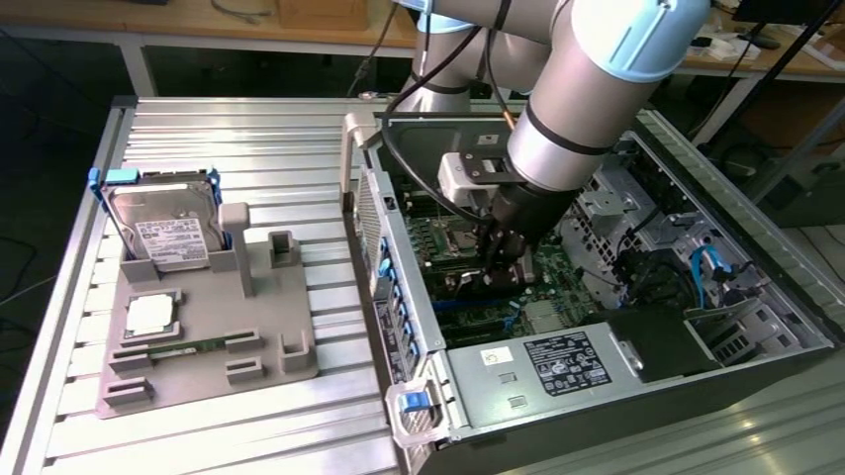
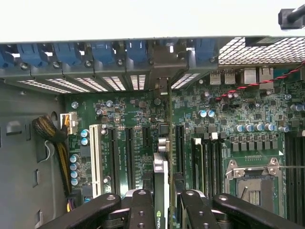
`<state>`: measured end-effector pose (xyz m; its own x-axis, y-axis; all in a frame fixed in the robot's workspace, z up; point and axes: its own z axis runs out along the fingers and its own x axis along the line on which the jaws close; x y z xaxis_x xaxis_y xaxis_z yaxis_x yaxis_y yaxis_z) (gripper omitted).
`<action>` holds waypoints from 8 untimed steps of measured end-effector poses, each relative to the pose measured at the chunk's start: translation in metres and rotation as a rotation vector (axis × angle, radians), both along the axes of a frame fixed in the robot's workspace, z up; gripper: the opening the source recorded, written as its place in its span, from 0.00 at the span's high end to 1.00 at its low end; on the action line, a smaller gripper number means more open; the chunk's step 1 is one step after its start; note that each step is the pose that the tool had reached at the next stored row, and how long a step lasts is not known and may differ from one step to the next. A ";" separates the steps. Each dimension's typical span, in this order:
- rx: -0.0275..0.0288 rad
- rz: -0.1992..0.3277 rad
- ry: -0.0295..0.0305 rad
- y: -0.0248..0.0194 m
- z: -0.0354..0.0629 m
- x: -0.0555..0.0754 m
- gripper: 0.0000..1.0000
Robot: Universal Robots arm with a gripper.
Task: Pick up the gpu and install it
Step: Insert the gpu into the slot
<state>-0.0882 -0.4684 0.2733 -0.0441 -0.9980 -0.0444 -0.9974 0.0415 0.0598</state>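
Note:
Inside the open computer case [image 1: 410, 297], my gripper [image 1: 497, 265] hangs low over the green motherboard [image 1: 442, 237]. It is shut on the gpu [image 1: 478, 289], a thin card held on edge. In the wrist view the gpu [image 2: 162, 171] runs as a narrow strip between the two black fingers [image 2: 142, 210], with my gripper [image 2: 164, 212] clamped on both its faces. Its far end reaches toward the rear slot openings [image 2: 167, 71] of the case. The card stands upright among the black expansion slots [image 2: 129, 157]; whether it sits in a slot I cannot tell.
On the metal table, a grey fixture [image 1: 251, 346] carries a silver hard drive in a blue frame [image 1: 165, 233], a square chip [image 1: 152, 315] and a narrow green memory stick [image 1: 178, 348]. Within the case are a power supply [image 1: 561, 361], a processor socket [image 2: 252, 183] and a cable bundle [image 2: 50, 133].

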 end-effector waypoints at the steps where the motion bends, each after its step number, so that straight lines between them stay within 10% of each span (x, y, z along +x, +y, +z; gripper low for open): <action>1: -0.0001 0.000 0.0000 0.0000 -0.0003 0.000 0.73; 8: -0.0001 0.001 0.0000 0.0000 -0.0018 0.000 0.73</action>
<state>-0.0882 -0.4684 0.2715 -0.0431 -0.9981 -0.0444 -0.9974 0.0404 0.0597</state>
